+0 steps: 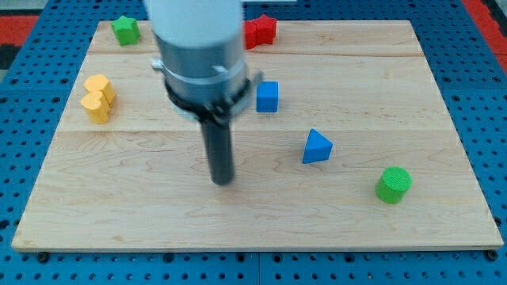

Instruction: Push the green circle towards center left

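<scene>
The green circle [393, 184] is a short green cylinder standing on the wooden board [158, 222] at the view's lower right. My tip [223, 181] rests on the board near its middle, far to the left of the green circle, touching no block. The blue triangle [316, 147] lies between the tip and the green circle, slightly higher in the view.
A blue cube [268, 96] sits above and right of the tip. A red star-like block [260, 32] is at the top centre. A green star-like block [124, 30] is at the top left. Two yellow blocks [98, 98] stand together at the left.
</scene>
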{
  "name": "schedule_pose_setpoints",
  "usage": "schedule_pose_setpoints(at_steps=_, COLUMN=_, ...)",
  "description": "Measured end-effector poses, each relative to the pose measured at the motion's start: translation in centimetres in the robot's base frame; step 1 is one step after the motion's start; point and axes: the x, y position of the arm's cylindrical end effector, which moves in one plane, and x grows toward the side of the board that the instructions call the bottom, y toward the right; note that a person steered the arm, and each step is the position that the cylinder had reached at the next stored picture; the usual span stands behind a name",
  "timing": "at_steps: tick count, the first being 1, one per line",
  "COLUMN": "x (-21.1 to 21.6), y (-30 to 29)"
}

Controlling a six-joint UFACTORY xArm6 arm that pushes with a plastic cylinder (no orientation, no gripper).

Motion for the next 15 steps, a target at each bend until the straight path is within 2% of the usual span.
schedule_pose_setpoints(at_steps=1, x=4.2, y=6.0)
schedule_pose_setpoints(at_steps=3, x=5.3, y=26.6)
schedule_pose_setpoints(at_steps=4, x=2.6, y=27.3)
schedule_pose_setpoints(at_steps=6, x=-0.9, y=18.1)
schedule_pose_setpoints(at_steps=8, x=-5.5, y=14.3)
schedule_pose_setpoints(at_steps=11, x=-8.6, y=3.1)
schedule_pose_setpoints(at_steps=13, x=-4.8, y=4.0)
schedule_pose_setpoints(at_steps=15, x=-6.2, y=-2.2)
